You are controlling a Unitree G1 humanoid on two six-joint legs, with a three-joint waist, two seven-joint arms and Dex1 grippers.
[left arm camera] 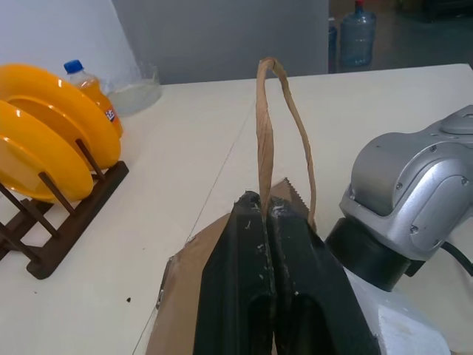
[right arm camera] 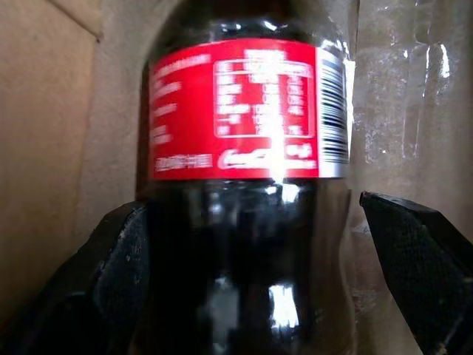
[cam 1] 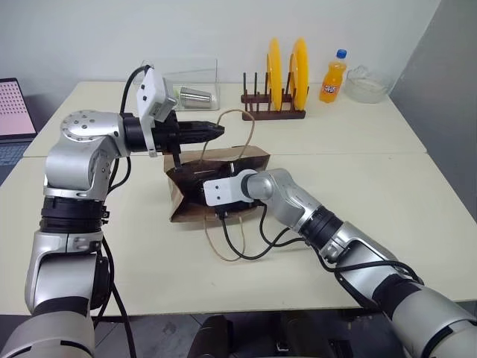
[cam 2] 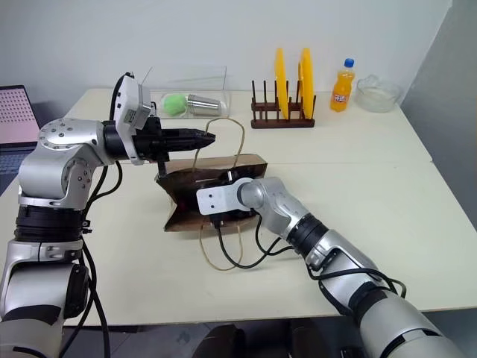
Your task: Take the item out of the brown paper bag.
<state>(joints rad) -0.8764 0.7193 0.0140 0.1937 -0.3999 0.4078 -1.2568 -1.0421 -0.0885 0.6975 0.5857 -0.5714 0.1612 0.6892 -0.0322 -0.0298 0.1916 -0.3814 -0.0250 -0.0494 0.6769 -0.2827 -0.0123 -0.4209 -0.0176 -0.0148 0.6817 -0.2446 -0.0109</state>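
The brown paper bag [cam 1: 188,209] lies on the table with its mouth toward the right arm. My left gripper [cam 1: 217,130] is shut on one tan cord handle [left arm camera: 264,133] and holds it up above the bag. My right gripper [right arm camera: 266,266] reaches into the bag's mouth and stands open, its wrist [cam 1: 223,190] at the opening. The item, a dark cola bottle with a red label [right arm camera: 244,111], sits between the two black fingers [right arm camera: 421,259] inside the bag. One finger is close against the bottle, the other stands apart from it. The cap is hidden.
The bag's second handle [cam 1: 223,242] and a black cable trail on the table in front. At the back stand a rack of yellow plates [cam 1: 287,74], an orange soda bottle [cam 1: 332,78], a glass bowl [cam 1: 367,83] and a clear box [cam 1: 195,88]. A laptop [cam 1: 15,112] sits far left.
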